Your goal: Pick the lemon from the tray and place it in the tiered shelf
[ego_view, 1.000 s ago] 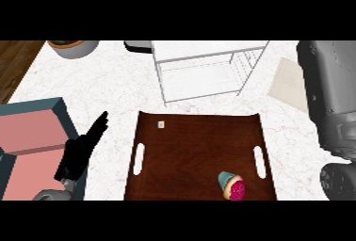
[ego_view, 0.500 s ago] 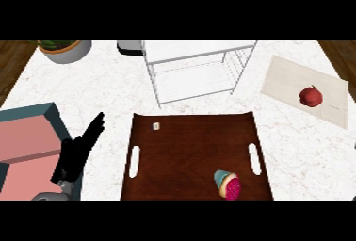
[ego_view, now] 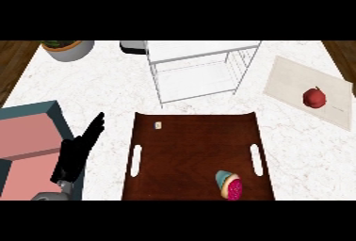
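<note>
**Q:** Where does the lemon lie?

**A:** No yellow fruit can be made out. The brown tray sits at centre. It carries a small pale item near its far left corner, too small to identify. A pink-and-teal object lies near its front right. Either might be the task's thing; the head view does not settle it.

**Q:** And the tiered shelf?

**A:** The white wire tiered shelf stands just beyond the tray's far edge. No lemon shows on the tiers that can be seen.

**Q:** State of the hands?

**A:** The left hand lies released left of the tray, against a teal box, fingers straight and holding nothing. The right hand is out of view.

**Q:** Progress?

**A:** Judged from the shelf, the placing is not shown as done. A grasp, a carry and a release appear to be left, provided the lemon is indeed on the tray.

**Q:** Other items?

**A:** A red apple rests on a pale mat at right, and a potted plant stands at far left.
</note>
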Action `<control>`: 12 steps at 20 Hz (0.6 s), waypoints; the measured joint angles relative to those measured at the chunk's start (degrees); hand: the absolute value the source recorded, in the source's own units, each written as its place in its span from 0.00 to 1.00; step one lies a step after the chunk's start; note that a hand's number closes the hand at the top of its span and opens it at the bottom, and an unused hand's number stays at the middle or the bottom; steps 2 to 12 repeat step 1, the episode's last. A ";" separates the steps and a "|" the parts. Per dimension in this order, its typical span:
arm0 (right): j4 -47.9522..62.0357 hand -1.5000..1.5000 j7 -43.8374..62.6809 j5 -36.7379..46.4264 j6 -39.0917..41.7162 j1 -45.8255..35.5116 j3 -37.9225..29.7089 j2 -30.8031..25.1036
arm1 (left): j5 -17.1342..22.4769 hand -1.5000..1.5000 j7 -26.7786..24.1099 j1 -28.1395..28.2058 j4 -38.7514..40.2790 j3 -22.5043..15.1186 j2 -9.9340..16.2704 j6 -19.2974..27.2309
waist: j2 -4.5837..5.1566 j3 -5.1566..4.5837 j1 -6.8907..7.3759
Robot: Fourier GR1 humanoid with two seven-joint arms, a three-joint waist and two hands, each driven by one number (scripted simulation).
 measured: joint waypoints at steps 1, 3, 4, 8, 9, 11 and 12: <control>0.16 0.00 -0.31 -0.33 0.37 1.00 0.19 -0.21 | -0.12 0.50 -0.05 0.59 -0.67 -0.20 -0.22 -0.07 | 0.02 -0.02 0.14; 0.16 0.00 -0.31 -0.33 0.37 1.00 0.19 -0.21 | -0.12 0.50 -0.05 0.59 -0.67 -0.20 -0.22 -0.07 | 0.02 -0.02 0.14; 0.16 0.00 -0.31 -0.33 0.37 1.00 0.19 -0.21 | -0.12 0.50 -0.05 0.59 -0.67 -0.20 -0.22 -0.07 | 0.02 -0.02 0.14; 0.16 0.00 -0.31 -0.33 0.37 1.00 0.19 -0.21 | -0.12 0.50 -0.05 0.59 -0.67 -0.20 -0.22 -0.07 | 0.02 -0.02 0.14; 0.16 0.00 -0.31 -0.33 0.37 1.00 0.19 -0.21 | -0.12 0.50 -0.05 0.59 -0.67 -0.20 -0.22 -0.07 | 0.02 -0.02 0.14; 0.16 0.00 -0.31 -0.33 0.37 1.00 0.19 -0.21 | -0.12 0.50 -0.05 0.59 -0.67 -0.20 -0.22 -0.07 | 0.02 -0.02 0.14; 0.16 0.00 -0.31 -0.33 0.37 1.00 0.19 -0.21 | -0.12 0.50 -0.05 0.59 -0.67 -0.20 -0.22 -0.07 | 0.02 -0.02 0.14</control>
